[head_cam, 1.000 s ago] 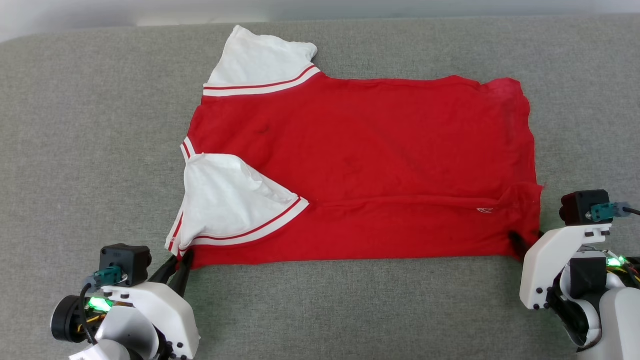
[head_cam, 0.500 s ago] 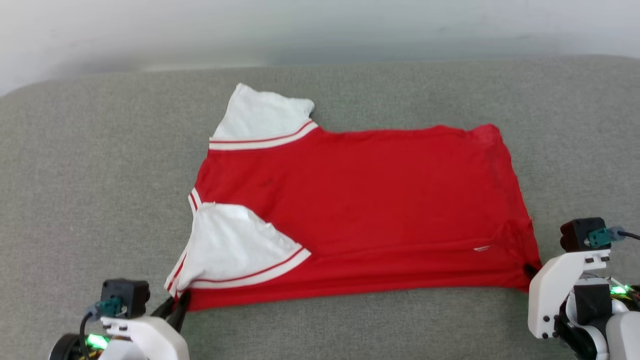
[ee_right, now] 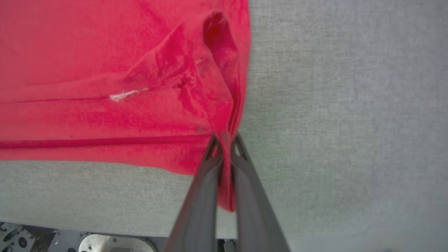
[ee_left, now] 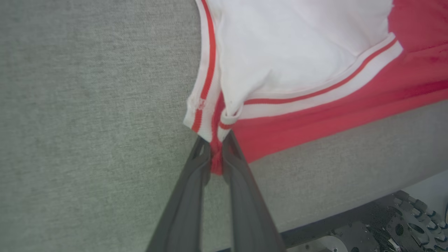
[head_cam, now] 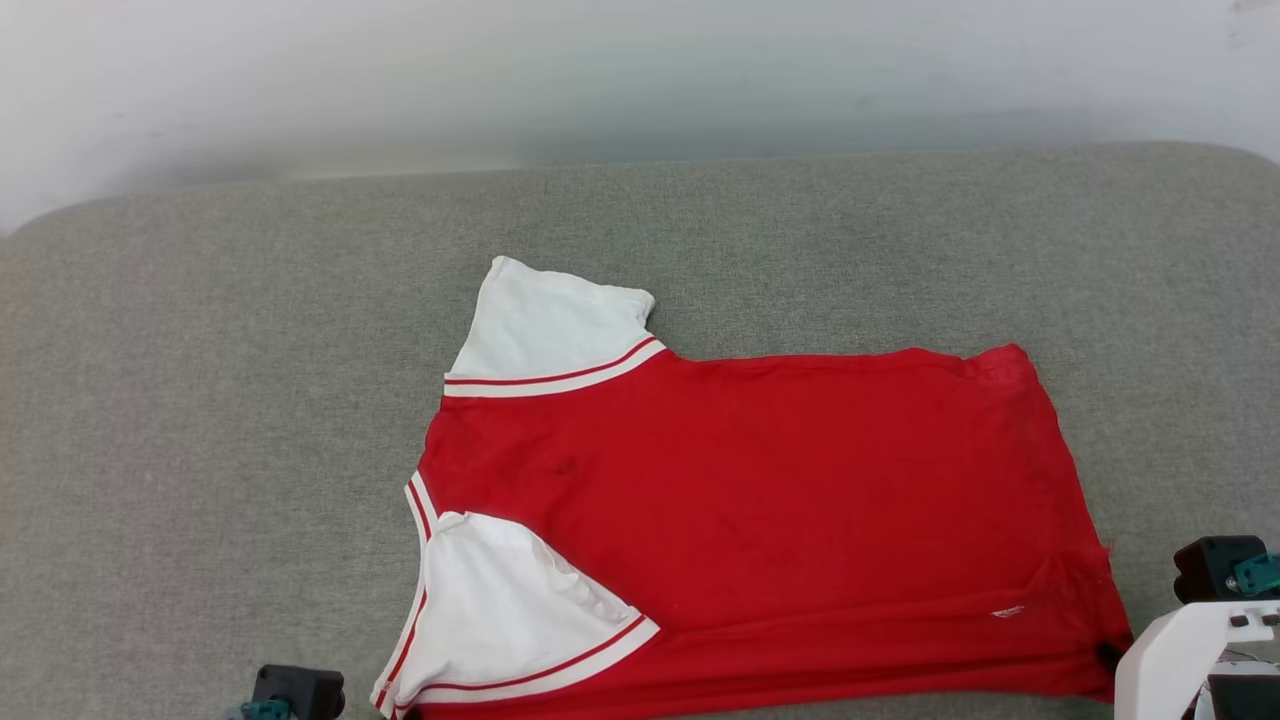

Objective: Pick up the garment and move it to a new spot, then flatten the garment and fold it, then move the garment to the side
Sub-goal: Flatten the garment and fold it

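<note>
The garment [head_cam: 760,520], a red T-shirt with white sleeves and red-and-white striped trim, lies spread on the grey padded surface, its near edge folded over. In the left wrist view my left gripper [ee_left: 216,148] is shut on the garment's [ee_left: 301,80] near left corner, pinching red cloth just below the striped sleeve trim. In the right wrist view my right gripper [ee_right: 224,147] is shut on the garment's [ee_right: 105,70] near right corner, with red cloth bunched between the fingers. In the head view the right gripper [head_cam: 1108,657] shows as a dark tip at the hem corner.
The grey fabric surface [head_cam: 200,400] spreads wide to the left, right and beyond the shirt, ending at a pale wall [head_cam: 640,80]. Past the surface's near edge, dark robot base parts [ee_left: 402,224] appear low in both wrist views.
The head camera has tilted up and the shirt has been pulled toward the near edge, so it sits lower in view. The right gripper has shut on the near right corner. The left gripper keeps its hold.
</note>
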Available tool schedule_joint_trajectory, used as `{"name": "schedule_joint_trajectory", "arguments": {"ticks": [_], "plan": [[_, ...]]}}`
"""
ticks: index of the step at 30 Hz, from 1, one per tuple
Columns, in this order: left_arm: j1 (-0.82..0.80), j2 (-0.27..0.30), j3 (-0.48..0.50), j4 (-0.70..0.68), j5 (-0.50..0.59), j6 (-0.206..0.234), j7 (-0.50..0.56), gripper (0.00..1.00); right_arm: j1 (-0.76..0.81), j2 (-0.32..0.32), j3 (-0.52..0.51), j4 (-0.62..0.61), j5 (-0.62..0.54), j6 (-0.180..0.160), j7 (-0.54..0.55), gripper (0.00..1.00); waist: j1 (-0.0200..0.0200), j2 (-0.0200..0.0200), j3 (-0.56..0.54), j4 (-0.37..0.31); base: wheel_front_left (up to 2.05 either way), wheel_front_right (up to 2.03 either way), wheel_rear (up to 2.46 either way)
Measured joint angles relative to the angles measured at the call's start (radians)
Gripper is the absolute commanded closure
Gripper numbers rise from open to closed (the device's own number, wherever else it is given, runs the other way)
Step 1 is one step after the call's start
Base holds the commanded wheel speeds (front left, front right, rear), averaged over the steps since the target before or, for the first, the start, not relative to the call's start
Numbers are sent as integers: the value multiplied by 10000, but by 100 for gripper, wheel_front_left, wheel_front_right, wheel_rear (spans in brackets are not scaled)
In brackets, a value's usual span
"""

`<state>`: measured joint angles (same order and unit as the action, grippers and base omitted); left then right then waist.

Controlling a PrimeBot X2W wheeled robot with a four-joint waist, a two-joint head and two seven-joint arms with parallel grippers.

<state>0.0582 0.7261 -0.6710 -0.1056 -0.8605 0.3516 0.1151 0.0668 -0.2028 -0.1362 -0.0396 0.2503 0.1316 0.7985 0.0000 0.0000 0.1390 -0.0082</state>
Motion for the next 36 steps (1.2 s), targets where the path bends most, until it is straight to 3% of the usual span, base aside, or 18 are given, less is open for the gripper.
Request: {"name": "schedule_joint_trajectory", "arguments": {"ticks": [2,3,4,15,23,28,31,36], "plan": [[-10,-75,-73,150,-6,-84,25,99,27,58,-56,-4,56,0,0,100,0,0,47,1,0,0,0],[-24,-113,-92,224,-2,-98,25,61,19,111,-88,25,90,0,-6,68,0,0,71,-3,0,0,0],[-53,-151,-115,314,-2,-144,25,3,10,132,-82,77,117,0,-25,0,0,0,93,-8,0,0,0],[-500,-362,121,905,236,-259,-771,0,-457,-31,-238,142,-401,-6,-830,0,0,0,-83,15,0,0,0],[-980,-596,1001,685,989,-362,-3308,0,-1034,-150,263,-514,-554,-8,-3127,0,0,0,-523,-118,0,0,0],[-1079,-984,1532,499,1827,-681,-3743,0,-1071,-105,830,-802,-117,-8,-4750,0,0,0,-579,-203,0,0,0],[-1046,-1563,2343,23,2502,-811,-3754,0,-1107,-65,940,-771,-13,-8,-5804,0,0,0,-553,-237,0,0,0],[-571,-2380,3486,-353,3373,-1415,-3768,0,-1147,190,1114,-633,13,-8,-7210,0,0,0,-495,-338,0,0,0]]}}
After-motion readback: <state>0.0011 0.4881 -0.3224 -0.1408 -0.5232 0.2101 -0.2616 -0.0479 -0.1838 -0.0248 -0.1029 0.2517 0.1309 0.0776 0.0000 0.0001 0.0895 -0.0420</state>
